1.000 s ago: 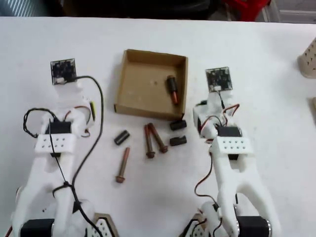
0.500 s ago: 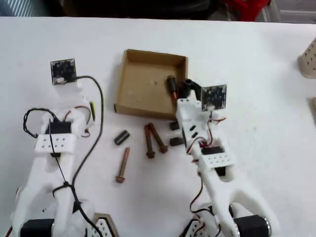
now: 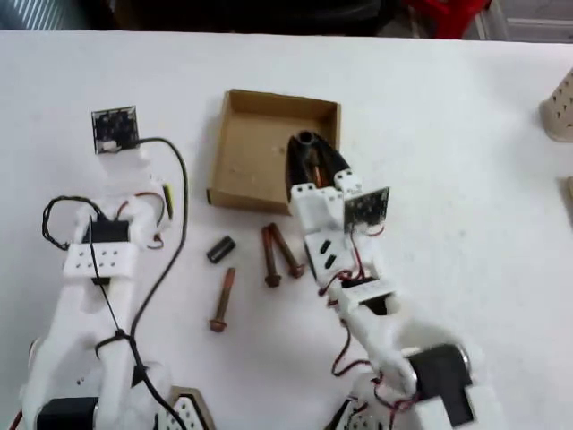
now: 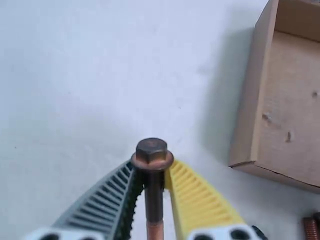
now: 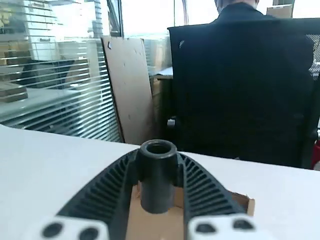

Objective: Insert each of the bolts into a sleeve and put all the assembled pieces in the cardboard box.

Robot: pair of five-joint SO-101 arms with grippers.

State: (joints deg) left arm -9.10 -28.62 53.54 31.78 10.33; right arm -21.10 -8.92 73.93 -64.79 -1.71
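Note:
My right gripper (image 3: 306, 143) hangs over the cardboard box (image 3: 255, 152), shut on a black sleeve (image 3: 306, 138) held upright (image 5: 158, 172). Below it in the box lies an assembled bolt and sleeve (image 3: 315, 170), partly hidden by the fingers. My left gripper (image 4: 152, 170) is shut on a copper bolt (image 4: 153, 155), left of the box (image 4: 280, 100), the bolt's head pointing past the fingertips. On the table in front of the box lie a loose black sleeve (image 3: 220, 248), a single bolt (image 3: 222, 300) and two bolts side by side (image 3: 279, 253).
A black cable (image 3: 175, 233) runs from the left arm across the table near the loose sleeve. A cream pegged block (image 3: 560, 107) stands at the far right edge. The right arm's body covers the table just right of the paired bolts.
The right arm has swung left and forward, carrying the black sleeve from beside the box to over it, and now covers two sleeves seen earlier. The left arm has kept still.

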